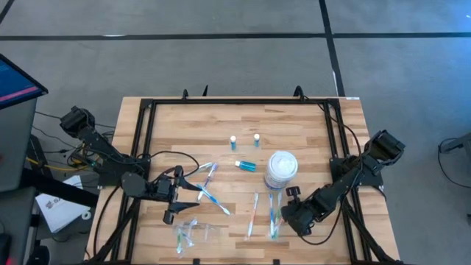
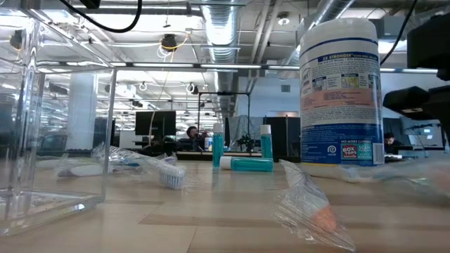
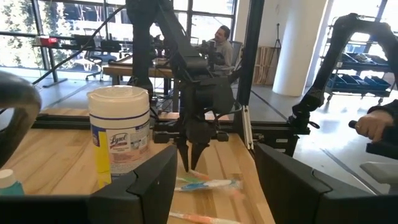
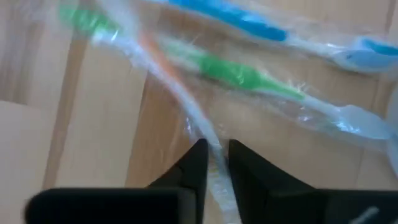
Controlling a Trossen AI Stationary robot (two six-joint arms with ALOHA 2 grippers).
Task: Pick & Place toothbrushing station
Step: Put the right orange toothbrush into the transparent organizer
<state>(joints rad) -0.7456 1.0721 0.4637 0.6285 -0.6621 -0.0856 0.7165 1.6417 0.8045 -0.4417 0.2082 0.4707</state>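
Several slim wrapped toothbrushes lie flat on the wooden table, one group at centre left (image 1: 208, 184) and one at front right (image 1: 255, 213). Two blue white-capped bottles (image 1: 232, 140) (image 1: 257, 138) stand upright and a third (image 1: 245, 165) lies on its side. A clear plastic box stands near the front edge. My left gripper (image 1: 174, 205) is open and empty, just left of the centre-left brushes. My right gripper (image 4: 214, 149) points down over the front-right brushes and is shut on an orange-accented toothbrush (image 4: 165, 68). My right gripper pinches the orange-accented toothbrush by its pale handle (image 4: 210, 140), inside its clear wrapper, between the two fingers (image 4: 194, 167). The fingers come from above, pointing down, and lie across the handle. I cannot tell whether the brush is lifted off the table.
A white wipes canister (image 1: 281, 169) stands just beyond my right gripper. Green (image 4: 239, 74) and blue (image 4: 249, 18) toothbrushes lie next to the held one. A black frame (image 1: 243, 103) borders the table. A clear plastic box (image 2: 42, 140) stands at the left of the low view.
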